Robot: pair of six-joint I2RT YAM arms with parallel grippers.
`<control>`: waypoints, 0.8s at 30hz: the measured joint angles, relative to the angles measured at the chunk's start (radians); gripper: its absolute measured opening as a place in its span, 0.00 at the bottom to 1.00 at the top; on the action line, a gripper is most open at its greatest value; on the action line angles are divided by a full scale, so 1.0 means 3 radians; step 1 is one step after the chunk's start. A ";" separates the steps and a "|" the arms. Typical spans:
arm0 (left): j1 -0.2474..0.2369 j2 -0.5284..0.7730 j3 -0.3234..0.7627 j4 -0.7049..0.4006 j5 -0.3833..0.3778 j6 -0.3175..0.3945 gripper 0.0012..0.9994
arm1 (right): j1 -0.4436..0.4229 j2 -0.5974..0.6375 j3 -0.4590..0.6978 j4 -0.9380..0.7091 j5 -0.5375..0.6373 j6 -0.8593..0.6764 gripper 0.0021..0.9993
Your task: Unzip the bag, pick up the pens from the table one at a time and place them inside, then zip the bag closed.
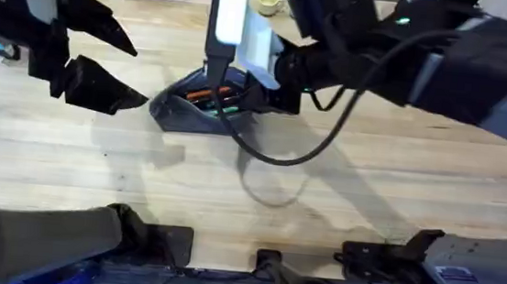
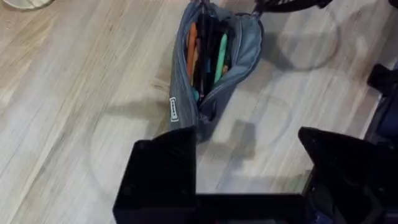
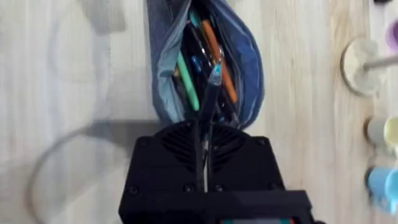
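Now, step: putting another pen into the open bag, pens inside.
Right gripper: pinched on a pen; lower it in and release.
Left gripper: spread wide, empty, at 9 o'clock; should steady the bag.

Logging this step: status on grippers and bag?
Left gripper open, beside the bag. Right gripper shut at the unzipped bag's end. Pens inside. Nothing in the way.

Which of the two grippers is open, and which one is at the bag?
The left gripper is open, away from the bag. The right gripper is shut, at the bag's end.
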 joint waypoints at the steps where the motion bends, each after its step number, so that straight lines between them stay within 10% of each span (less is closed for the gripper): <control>1: 0.0000 0.0001 0.0000 0.0001 0.0000 0.0000 1.00 | 0.0005 0.0055 -0.0001 0.0077 -0.0015 -0.0056 0.03; 24: 0.0000 0.0000 0.0000 0.0000 0.0000 -0.0001 0.99 | 0.0348 0.0948 0.0004 0.1100 -0.0050 -0.0624 0.03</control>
